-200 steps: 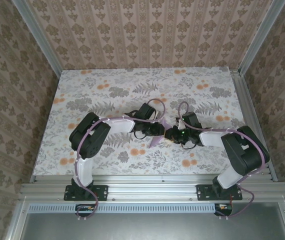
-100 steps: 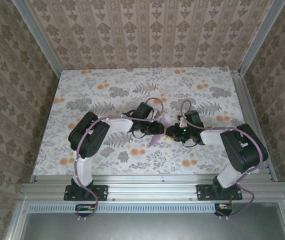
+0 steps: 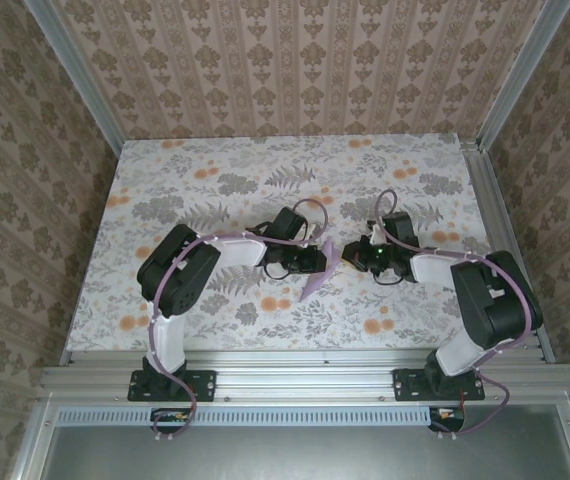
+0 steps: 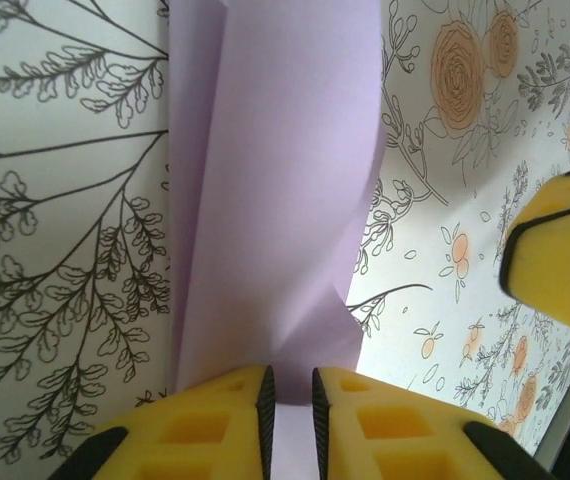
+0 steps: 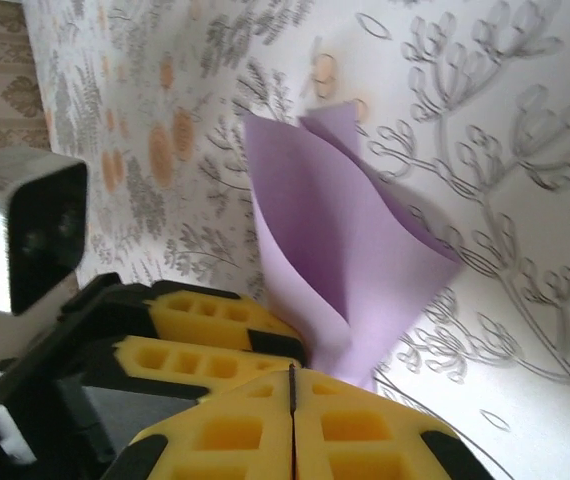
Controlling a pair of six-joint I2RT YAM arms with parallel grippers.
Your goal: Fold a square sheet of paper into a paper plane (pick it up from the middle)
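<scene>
Robot test enclosure of a laboratory kind, bench boxed in by an aluminium profile frame (image 3: 73,72), walls (image 3: 295,70) papered in damask print, tabletop (image 3: 215,165) covered in floral print — left arm (image 3: 178,278) and right arm (image 3: 487,300) bolted to the front rail (image 3: 305,380), slotted cable duct (image 3: 305,415) fitted below.

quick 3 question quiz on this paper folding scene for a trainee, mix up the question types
1. True or false: the lilac paper lies flat and unfolded on the table.
2. Which one holds the paper? A: left gripper. B: right gripper. C: neither.
3. Fill in: the right gripper's jaws are ____.
Key: 1 false; 2 C; 3 shut.
</scene>
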